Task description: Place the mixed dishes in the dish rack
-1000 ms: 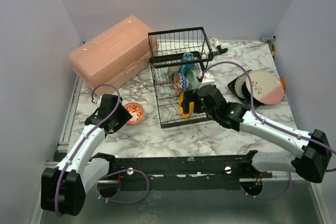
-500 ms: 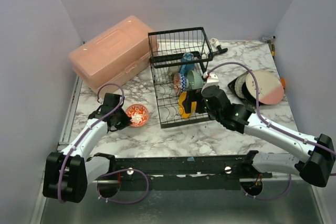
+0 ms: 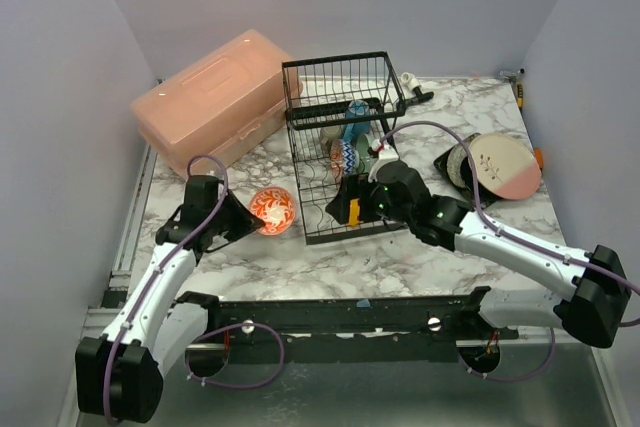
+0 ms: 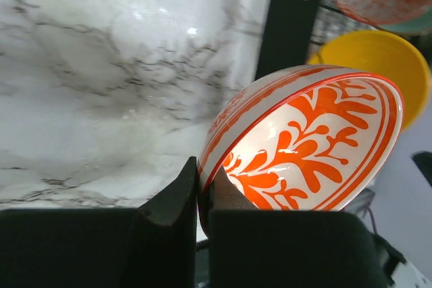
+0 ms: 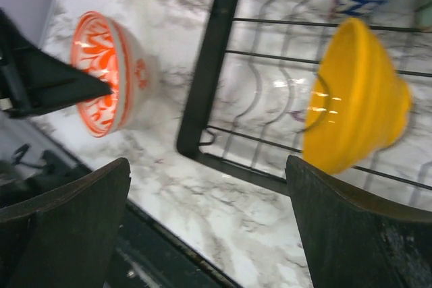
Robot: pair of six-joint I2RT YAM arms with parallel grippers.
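at the left front of the table [image 3: 400, 257]: the red bowl [image 4: 304, 146] is just left of the dish rack [image 3: 345, 235], near its front corner. it is not in the rack yet.
left gripper [image 4: 202, 183]: shut tight on the red bowl's rim, with one finger inside the bowl and one outside.
why by the rim: the rim is thin, so two fingers can pinch it. the round body looks too fat for them, i think.
right gripper [image 5: 208, 165]: wide open and holding nothing. it hangs over the rack's front edge, next to the yellow bowl [image 5: 354, 96].
why the yellow bowl stands up: it leans on its edge between the rack's wires, so it takes little room — the red bowl likely needs to stand the same way.
which way the red bowl faces: its open mouth looks mostly up, and its foot points down at the table.
its line: a bowl is round, so the line from mouth to foot runs steeply, from the top down toward the table — the round face lies nearer flat.
touching the table: i cannot tell if the low edge rests on the table or hangs just above it.
other dishes: a blue bowl [image 3: 343, 157] is in the rack behind the yellow one. the plates [image 3: 505, 165] lie well off to the right of the rack.
pink box [image 3: 210, 102]: behind the left arm, not part of the job.
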